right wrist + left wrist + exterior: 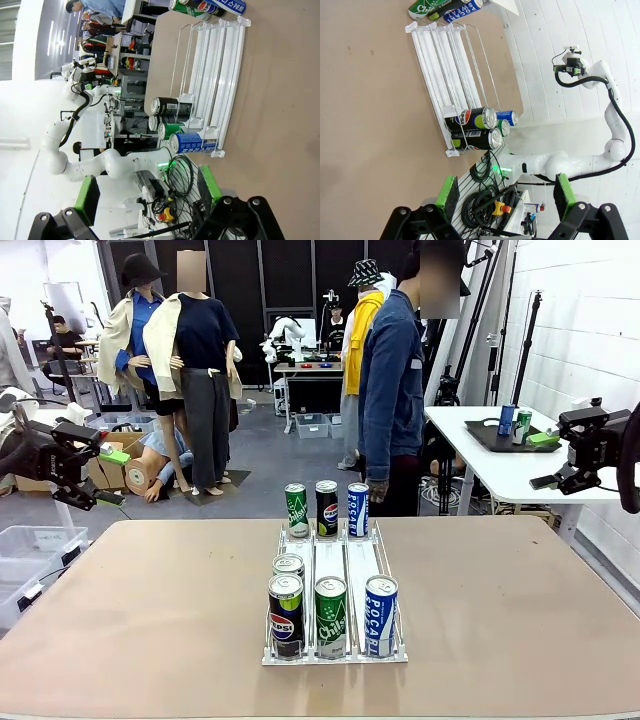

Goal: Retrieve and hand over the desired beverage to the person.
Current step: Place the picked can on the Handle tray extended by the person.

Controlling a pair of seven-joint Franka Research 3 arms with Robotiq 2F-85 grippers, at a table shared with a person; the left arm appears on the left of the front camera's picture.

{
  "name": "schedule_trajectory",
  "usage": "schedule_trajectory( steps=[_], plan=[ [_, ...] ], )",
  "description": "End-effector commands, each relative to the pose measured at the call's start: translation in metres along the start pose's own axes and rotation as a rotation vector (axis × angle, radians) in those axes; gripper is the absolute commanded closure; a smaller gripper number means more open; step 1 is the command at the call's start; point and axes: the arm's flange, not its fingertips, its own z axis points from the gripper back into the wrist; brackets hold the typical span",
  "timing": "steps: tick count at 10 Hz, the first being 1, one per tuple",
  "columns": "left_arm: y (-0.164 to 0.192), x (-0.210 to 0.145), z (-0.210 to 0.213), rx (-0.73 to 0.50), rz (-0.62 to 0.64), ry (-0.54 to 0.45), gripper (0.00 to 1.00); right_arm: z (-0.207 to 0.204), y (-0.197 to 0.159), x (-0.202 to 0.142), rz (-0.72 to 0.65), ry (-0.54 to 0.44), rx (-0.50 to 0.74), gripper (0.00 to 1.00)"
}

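A robotics lab: white robot arms [75,150] mounted beside a brown surface [130,620], cables and an emergency-stop button [497,206] below, plain white walls, more work tables [500,465] and storage bins [310,424] across a grey floor behind.

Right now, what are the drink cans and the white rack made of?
The Pepsi can looks like shiny printed metal: its silver rim glints. The rack seems white glossy plastic, with thin wire dividers, probably metal.
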Motion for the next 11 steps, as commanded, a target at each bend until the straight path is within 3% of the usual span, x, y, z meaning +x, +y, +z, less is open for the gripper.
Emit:
schedule_trajectory(
  steps=[1, 11],
  plan=[
    [-0.0017, 0.0001, 0.0007, -0.001, -0.003, -0.005, 0.00, -0.0003, -0.0005, 0.0010, 0.013, 0.009, 0.009, 0.00],
    [-0.0017, 0.0001, 0.0007, -0.001, -0.003, -0.005, 0.00, -0.0003, -0.0005, 0.0010, 0.013, 0.009, 0.009, 0.00]
  ],
)
